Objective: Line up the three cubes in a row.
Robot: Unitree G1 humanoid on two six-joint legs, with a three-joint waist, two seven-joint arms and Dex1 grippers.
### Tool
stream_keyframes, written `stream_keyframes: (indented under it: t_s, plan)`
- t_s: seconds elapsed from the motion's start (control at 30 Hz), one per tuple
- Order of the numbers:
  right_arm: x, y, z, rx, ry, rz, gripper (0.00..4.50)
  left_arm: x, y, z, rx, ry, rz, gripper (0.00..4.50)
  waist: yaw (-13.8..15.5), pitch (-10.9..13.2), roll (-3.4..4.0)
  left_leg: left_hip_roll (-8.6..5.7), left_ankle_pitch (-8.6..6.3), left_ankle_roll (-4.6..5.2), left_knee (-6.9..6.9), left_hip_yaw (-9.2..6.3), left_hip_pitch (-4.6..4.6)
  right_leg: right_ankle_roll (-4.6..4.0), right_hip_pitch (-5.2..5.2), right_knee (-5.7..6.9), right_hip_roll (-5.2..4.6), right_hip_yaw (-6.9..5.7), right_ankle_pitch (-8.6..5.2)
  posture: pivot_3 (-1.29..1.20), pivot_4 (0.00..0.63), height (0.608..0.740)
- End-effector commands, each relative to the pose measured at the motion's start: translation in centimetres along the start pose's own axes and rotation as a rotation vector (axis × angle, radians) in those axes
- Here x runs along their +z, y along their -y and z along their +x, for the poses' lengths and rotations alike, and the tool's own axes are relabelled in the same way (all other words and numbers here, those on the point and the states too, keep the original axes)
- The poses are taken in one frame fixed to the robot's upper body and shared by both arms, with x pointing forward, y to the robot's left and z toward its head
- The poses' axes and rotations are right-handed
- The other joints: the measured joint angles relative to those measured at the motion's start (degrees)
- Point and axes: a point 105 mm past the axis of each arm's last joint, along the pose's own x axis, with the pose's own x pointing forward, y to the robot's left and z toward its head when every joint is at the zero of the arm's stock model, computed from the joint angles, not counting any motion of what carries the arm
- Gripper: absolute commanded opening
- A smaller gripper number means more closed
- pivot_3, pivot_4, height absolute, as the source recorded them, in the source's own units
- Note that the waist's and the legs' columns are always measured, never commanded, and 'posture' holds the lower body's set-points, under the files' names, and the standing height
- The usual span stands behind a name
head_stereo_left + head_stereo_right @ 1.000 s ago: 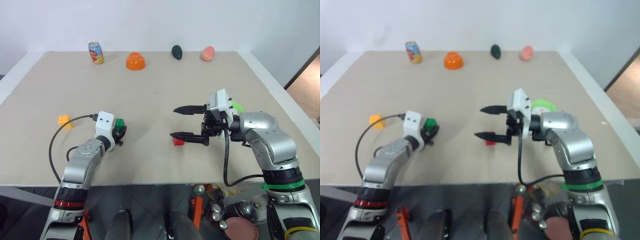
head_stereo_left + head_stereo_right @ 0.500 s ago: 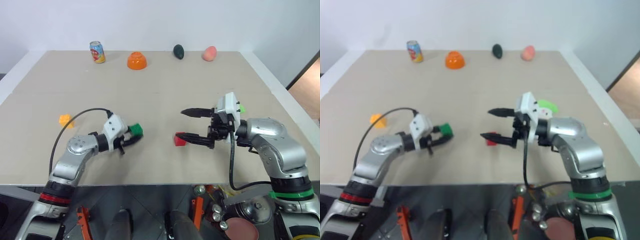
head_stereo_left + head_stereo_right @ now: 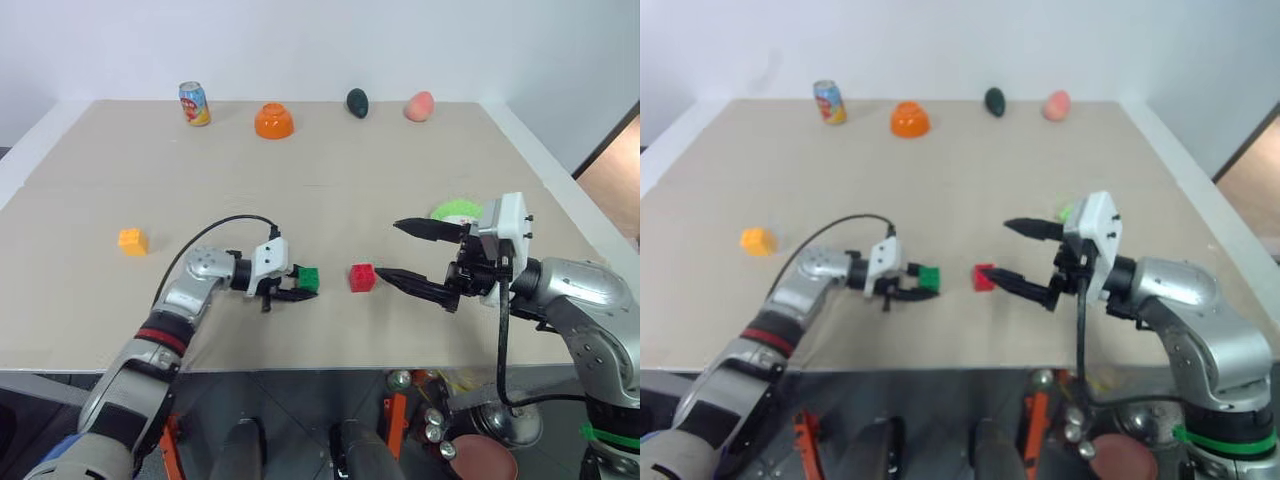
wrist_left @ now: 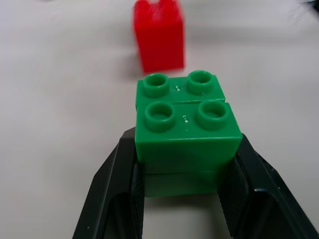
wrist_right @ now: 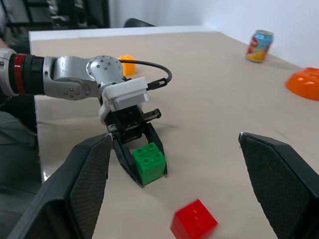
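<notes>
On the tan table (image 3: 330,170), the left gripper (image 3: 291,286) has its 2 fingers clamped on the green cube (image 3: 308,279) and holds it low, just beside the red cube (image 3: 362,277), with a small gap between them. To do this step well, I judge the green cube should go down square to the red one, studs up and side faces parallel, before the fingers let go, so the row starts straight. The right gripper (image 3: 416,256) hangs on the red cube's other side, fingers spread wide and holding nothing; it should keep clear of the red cube. The yellow-orange cube (image 3: 131,240) sits well apart toward the table's left side, not yet in line.

The left wrist view shows the green cube's 4 studs and the black pads gripping its sides, with the red cube straight ahead. The right wrist view shows the left gripper from the front.
</notes>
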Motion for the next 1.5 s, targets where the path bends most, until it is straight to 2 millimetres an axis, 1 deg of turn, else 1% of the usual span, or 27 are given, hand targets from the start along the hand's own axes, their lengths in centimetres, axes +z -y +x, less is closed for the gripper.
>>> stream_keyframes:
  t_s: [0.03, 0.2, 0.43, 0.7, 1.03, 1.1, 1.13, 1.17, 1.3, 1.37, 1.5]
  plan:
    - [1.3, -0.1, -0.4, -0.014, 0.022, -0.047, 4.21, 1.1, -0.7, -0.5, -0.02, 0.032, 0.014, 1.36, -0.02, 0.0, 0.0, 0.0, 0.0, 0.01, -0.01, -0.03, 0.02, -0.01, 0.0, 0.0, 0.03, 0.0, 0.01, 0.0, 0.15, 0.738]
    - [1.2, -0.1, -0.2, -0.016, 0.022, -0.046, 4.21, -0.2, -1.0, -0.9, -0.027, -0.022, -0.014, 1.36, -0.01, 0.0, 0.0, 0.02, 0.0, 0.01, -0.01, -0.07, 0.04, -0.04, 0.01, 0.02, 0.06, 0.0, 0.01, 0.0, 0.15, 0.738]
    - [1.2, 0.1, -0.2, -0.018, 0.02, -0.045, 4.21, -1.0, -1.5, -1.1, -0.001, -0.04, -0.033, 1.36, 0.03, 0.0, -0.01, 0.01, 0.0, 0.01, 0.03, -0.07, 0.02, -0.02, 0.02, 0.02, 0.05, 0.0, 0.01, 0.0, 0.15, 0.738]
    - [1.3, 0.2, -0.1, -0.015, 0.02, -0.051, 4.21, -0.5, -1.8, -0.3, 0.008, 0.005, -0.062, 1.36, 0.05, 0.0, -0.01, 0.0, 0.02, 0.05, 0.07, -0.09, 0.04, -0.05, 0.06, 0.02, 0.05, 0.0, 0.06, 0.0, 0.15, 0.738]
    - [1.3, 0.3, -0.1, -0.02, 0.017, -0.055, 4.21, -0.2, -1.3, 0.3, -0.047, 0.038, -0.102, 1.36, 0.06, 0.0, -0.01, 0.0, 0.01, 0.06, 0.04, -0.09, 0.0, 0.01, 0.06, 0.02, 0.05, 0.0, 0.03, 0.0, 0.15, 0.738]
    - [1.3, 0.4, -0.2, -0.021, 0.018, -0.056, 4.21, -0.1, -1.2, 0.2, -0.055, 0.044, -0.113, 2.37, 0.06, 0.0, -0.01, 0.0, 0.0, 0.07, 0.04, -0.09, 0.0, 0.01, 0.06, 0.02, 0.05, 0.0, 0.02, 0.0, 0.15, 0.738]
    - [1.4, 0.4, -0.1, -0.021, 0.018, -0.057, 4.21, -0.1, -1.2, 0.0, -0.057, 0.046, -0.118, 2.61, 0.06, 0.0, -0.01, 0.0, 0.0, 0.07, 0.04, -0.09, 0.0, 0.01, 0.05, 0.02, 0.05, 0.0, 0.02, 0.0, 0.15, 0.738]
    - [1.4, 0.5, -0.1, -0.02, 0.019, -0.057, 4.21, -0.1, -1.2, -0.1, -0.058, 0.046, -0.12, 3.06, 0.06, 0.0, -0.01, 0.0, 0.0, 0.07, 0.05, -0.09, 0.0, 0.01, 0.06, 0.02, 0.05, 0.0, 0.02, 0.0, 0.15, 0.738]
    - [1.4, 0.6, 0.0, -0.015, 0.022, -0.059, 4.21, -0.3, -1.7, -0.5, -0.013, 0.026, -0.068, 4.39, 0.06, 0.0, -0.01, 0.0, 0.01, 0.07, 0.08, -0.09, 0.0, -0.01, 0.05, 0.02, 0.05, 0.0, 0.05, 0.0, 0.15, 0.738]
    - [1.5, 0.7, 0.1, -0.009, 0.024, -0.06, 4.21, -0.3, -1.9, -0.9, 0.007, 0.027, -0.068, 4.45, 0.06, 0.0, -0.01, 0.0, 0.01, 0.07, 0.08, -0.09, 0.0, -0.01, 0.06, 0.02, 0.05, 0.0, 0.05, 0.0, 0.15, 0.738]
    - [1.7, 0.8, 0.4, 0.015, 0.031, -0.064, 4.21, -0.3, -2.5, -2.4, 0.041, 0.012, -0.066, 4.45, 0.01, 0.0, -0.01, 0.0, 0.0, 0.07, 0.05, -0.09, 0.01, -0.01, 0.04, 0.02, 0.07, 0.0, 0.05, 0.0, 0.15, 0.738]
